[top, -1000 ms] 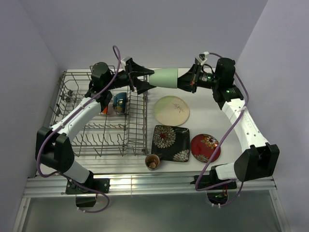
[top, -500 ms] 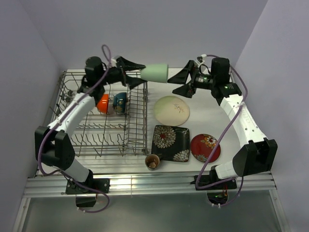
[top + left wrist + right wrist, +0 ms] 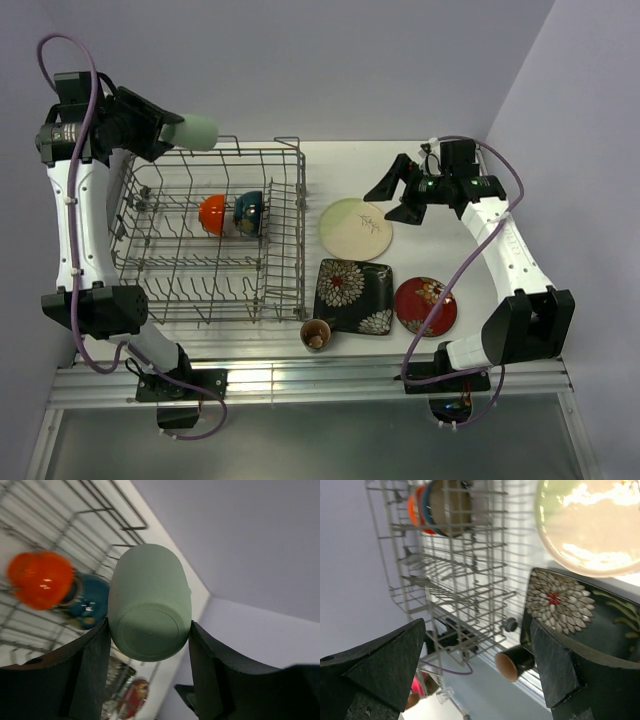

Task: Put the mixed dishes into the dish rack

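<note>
A pale green cup [image 3: 203, 131] [image 3: 150, 605] hangs high over the far left corner of the dish rack [image 3: 200, 250], with my left gripper [image 3: 183, 131] [image 3: 150, 645] shut on its sides, base toward the wrist camera. An orange bowl [image 3: 212, 213] [image 3: 40, 580] and a dark blue bowl [image 3: 250, 212] [image 3: 90, 602] stand in the rack. My right gripper [image 3: 392, 200] [image 3: 477, 665] is open and holds nothing, hovering above the table just right of the pale green-cream plate [image 3: 356, 228] [image 3: 590, 525].
On the table right of the rack [image 3: 455, 570] lie a black square floral plate [image 3: 353, 296] [image 3: 570, 610] and a red floral plate [image 3: 426, 306]. A brown cup [image 3: 316, 334] [image 3: 515, 662] stands upright near the front edge.
The right gripper opened and let go of the green cup, then moved down. The left arm swung up and to the far left with the cup in its grip.
</note>
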Robot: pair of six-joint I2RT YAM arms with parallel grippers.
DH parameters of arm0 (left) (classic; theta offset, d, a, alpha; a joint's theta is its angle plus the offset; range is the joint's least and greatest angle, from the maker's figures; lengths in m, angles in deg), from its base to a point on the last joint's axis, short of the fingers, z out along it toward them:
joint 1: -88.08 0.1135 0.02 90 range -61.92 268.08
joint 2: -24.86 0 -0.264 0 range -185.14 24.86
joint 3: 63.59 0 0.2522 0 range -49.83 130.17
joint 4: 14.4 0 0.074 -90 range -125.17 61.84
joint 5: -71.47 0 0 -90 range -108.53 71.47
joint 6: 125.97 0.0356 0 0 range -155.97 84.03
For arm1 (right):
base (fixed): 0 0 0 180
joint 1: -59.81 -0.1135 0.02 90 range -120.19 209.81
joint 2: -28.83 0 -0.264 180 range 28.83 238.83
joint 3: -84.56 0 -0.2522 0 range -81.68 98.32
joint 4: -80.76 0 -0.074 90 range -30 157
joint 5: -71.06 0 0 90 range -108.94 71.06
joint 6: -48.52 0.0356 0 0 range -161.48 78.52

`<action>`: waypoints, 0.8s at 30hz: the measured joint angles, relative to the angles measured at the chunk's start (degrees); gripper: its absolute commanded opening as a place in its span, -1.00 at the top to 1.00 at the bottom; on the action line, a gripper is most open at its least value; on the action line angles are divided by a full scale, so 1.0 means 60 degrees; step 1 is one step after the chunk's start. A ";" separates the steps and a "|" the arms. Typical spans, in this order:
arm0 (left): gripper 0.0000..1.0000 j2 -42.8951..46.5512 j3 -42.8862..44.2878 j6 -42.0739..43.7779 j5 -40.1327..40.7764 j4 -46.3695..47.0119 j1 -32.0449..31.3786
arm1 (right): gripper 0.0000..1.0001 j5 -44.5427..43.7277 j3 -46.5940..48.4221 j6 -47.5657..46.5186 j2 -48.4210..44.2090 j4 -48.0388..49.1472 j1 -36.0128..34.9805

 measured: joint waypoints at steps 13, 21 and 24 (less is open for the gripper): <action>1.00 -0.0882 0.0532 0.2495 0.4342 -0.3060 -0.0328 | -0.83 -0.0011 -0.0255 -0.0805 0.0765 -0.0288 0.0000; 1.00 -0.2200 0.0667 0.2783 0.5118 -0.3224 -0.0783 | -0.82 0.0004 -0.0251 -0.0914 0.0863 -0.0310 0.0000; 1.00 -0.2597 0.0758 0.2849 0.5315 -0.3191 -0.0790 | -0.82 -0.0007 -0.0237 -0.0947 0.0892 -0.0342 0.0000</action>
